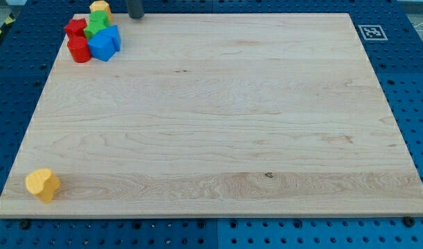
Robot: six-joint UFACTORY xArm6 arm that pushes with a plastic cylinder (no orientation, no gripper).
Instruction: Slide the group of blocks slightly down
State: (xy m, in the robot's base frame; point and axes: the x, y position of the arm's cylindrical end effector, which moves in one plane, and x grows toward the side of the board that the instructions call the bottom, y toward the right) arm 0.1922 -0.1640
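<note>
A group of blocks sits at the board's top left corner: two blue blocks, two green blocks, two red blocks and a yellow block at the top. My tip shows at the view's top edge, just right of the yellow block and above the blue ones, apart from the group. A yellow heart-shaped block lies alone at the bottom left corner.
The wooden board lies on a blue pegboard table. A black-and-white marker tag is at the board's top right corner.
</note>
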